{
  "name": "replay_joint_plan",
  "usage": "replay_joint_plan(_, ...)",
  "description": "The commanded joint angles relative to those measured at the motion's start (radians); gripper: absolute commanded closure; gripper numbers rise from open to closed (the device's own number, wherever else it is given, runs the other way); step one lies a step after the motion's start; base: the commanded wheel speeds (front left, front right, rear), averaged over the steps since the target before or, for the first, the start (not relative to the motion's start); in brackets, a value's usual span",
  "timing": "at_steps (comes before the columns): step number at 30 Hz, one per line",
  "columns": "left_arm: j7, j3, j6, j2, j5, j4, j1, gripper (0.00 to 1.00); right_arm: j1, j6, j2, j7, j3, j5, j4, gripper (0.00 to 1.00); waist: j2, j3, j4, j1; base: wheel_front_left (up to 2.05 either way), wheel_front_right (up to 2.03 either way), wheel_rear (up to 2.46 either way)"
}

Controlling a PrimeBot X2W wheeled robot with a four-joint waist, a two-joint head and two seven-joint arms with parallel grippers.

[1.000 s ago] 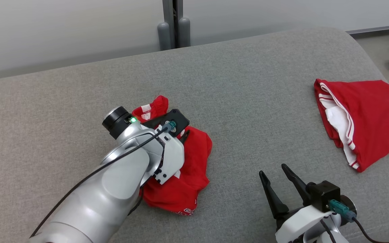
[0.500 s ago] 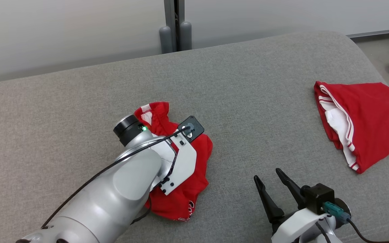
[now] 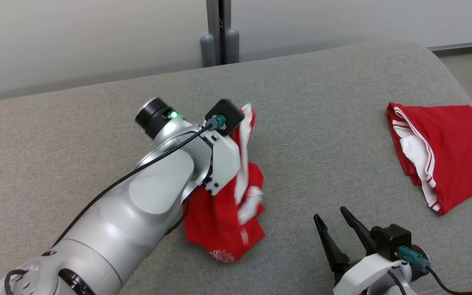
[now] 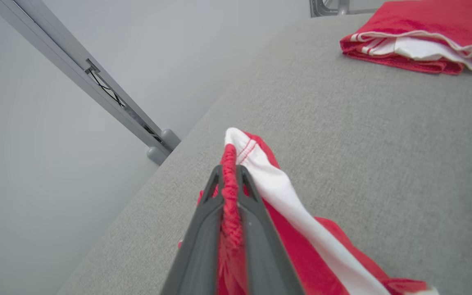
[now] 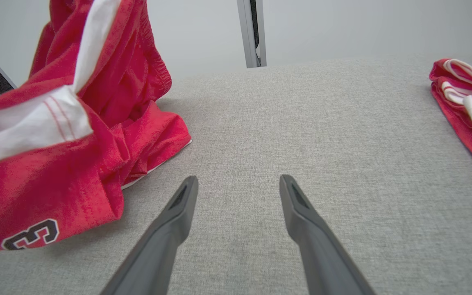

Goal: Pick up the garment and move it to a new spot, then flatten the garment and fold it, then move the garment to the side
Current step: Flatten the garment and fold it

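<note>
1. Because the left claw [image 4: 228, 172] is pinched tight on the gathered edge [image 4: 230, 159] of the garment [image 3: 219, 221], the red cloth hangs from that single point in a long drape. Its white panel [image 4: 277, 184] twists down beside the fingers.
2. In the head view the garment is at about 7 o'clock from the middle of the grey padded surface [image 3: 322, 102]. Its top is raised in the grip, while its lower end, with the printed number, lies bunched on the padding. One high grip lets the cloth's own weight pull the crumple out, which I judge suits carrying it to a new spot.
3. The right claw [image 3: 329, 214] is at 5 o'clock, spread wide and holding nothing, its fingers pointing toward 11 o'clock over bare padding. It is apart from the garment, probably parked there to take a second edge when flattening begins.
4. A folded red garment [image 3: 453, 143] lies at 3 o'clock near the surface's rounded end, well apart from the work, so the middle is free.
5. By my reading this is the pick-up step, and the moving, flattening and folding are not yet done. A narrow pinch on a stretchy edge could slip.
</note>
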Motion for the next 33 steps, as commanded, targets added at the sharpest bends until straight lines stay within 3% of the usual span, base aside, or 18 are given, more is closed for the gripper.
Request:
replay_joint_plan(1, -0.049, 0.016, 0.02, 0.0, -0.027, -0.037, -0.019, 1.0, 0.006, 0.0, -0.004, 0.0, -0.002, 0.006, 0.005, 0.0, 0.0, -0.008, 0.005, 0.0, 0.0, 0.0, 0.0)
replay_joint_plan(5, -0.186, 0.07, 0.111, 0.005, -0.098, -0.132, -0.032, 1.0, 0.011, 0.0, -0.004, 0.0, -0.008, 0.012, 0.018, 0.0, 0.0, -0.024, 0.02, 0.0, 0.0, 0.0, 0.0)
replay_joint_plan(10, -0.259, 0.144, 0.2, 0.003, -0.169, -0.145, 0.005, 1.0, 0.014, 0.0, -0.005, 0.0, -0.031, 0.017, 0.016, 0.0, 0.0, -0.03, 0.053, 0.0, 0.0, 0.0, 0.0)
replay_joint_plan(14, -0.271, 0.238, 0.225, 0.042, -0.173, -0.154, 0.086, 1.0, 0.017, 0.0, -0.005, 0.0, -0.052, 0.009, 0.004, 0.0, 0.0, -0.023, 0.082, 0.0, 0.0, 0.0, 0.0)
replay_joint_plan(18, -0.27, 0.347, 0.238, 0.092, -0.149, -0.208, 0.283, 1.0, 0.024, 0.0, -0.005, 0.0, -0.063, 0.005, -0.001, 0.0, 0.0, -0.019, 0.111, 0.0, 0.0, 0.0, 0.0)
replay_joint_plan(26, -0.27, 0.503, 0.235, 0.119, -0.133, -0.174, 0.566, 1.0, 0.009, 0.0, -0.005, 0.0, -0.06, -0.004, 0.011, 0.0, 0.0, -0.027, 0.152, 0.0, 0.0, 0.0, 0.0)
replay_joint_plan(28, -0.27, 0.546, 0.234, 0.115, -0.119, -0.169, 0.61, 0.54, 0.004, 0.0, -0.005, 0.0, -0.064, -0.006, 0.014, 0.0, 0.0, -0.029, 0.165, 0.0, 0.0, 0.0, 0.0)
replay_joint_plan(29, -0.27, 0.566, 0.233, 0.111, -0.112, -0.168, 0.627, 0.16, 0.001, 0.0, -0.005, 0.0, -0.066, -0.005, 0.016, 0.0, 0.0, -0.03, 0.171, 0.0, 0.0, 0.0, 0.0)
replay_joint_plan(30, -0.27, 0.588, 0.232, 0.105, -0.108, -0.164, 0.647, 0.0, -0.003, 0.0, -0.005, 0.0, -0.066, -0.002, 0.018, 0.0, 0.0, -0.031, 0.176, 0.0, 0.0, 0.0, 0.0)
replay_joint_plan(33, -0.27, 0.648, 0.237, 0.091, -0.078, -0.164, 0.681, 0.0, -0.021, 0.0, -0.005, 0.0, -0.066, 0.018, 0.029, 0.0, 0.0, -0.03, 0.19, 0.0, 0.0, 0.0, 0.0)
